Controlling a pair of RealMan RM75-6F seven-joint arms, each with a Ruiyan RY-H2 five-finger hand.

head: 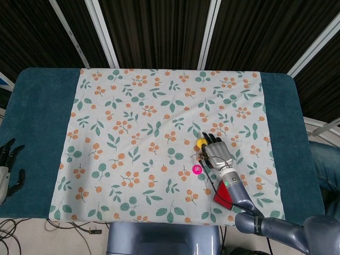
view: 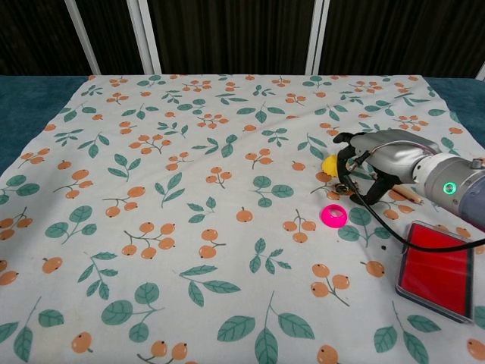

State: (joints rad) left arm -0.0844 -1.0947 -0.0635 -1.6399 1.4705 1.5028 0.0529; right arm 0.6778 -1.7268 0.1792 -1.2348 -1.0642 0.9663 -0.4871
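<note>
Our right hand [view: 377,155] hovers low over the floral cloth [head: 133,122], fingers loosely spread and holding nothing, fingertips just beside a small yellow ring [view: 329,164]; a glossy pink ring [view: 333,215] lies nearby, nearer us, and a red box [view: 434,269] beyond the wrist, while our left hand [head: 8,167] hovers open-fingered over the teal table's left end

Yellow ring [view: 330,164] and pink ring [view: 333,215] crowd the right hand [view: 377,155].
</note>
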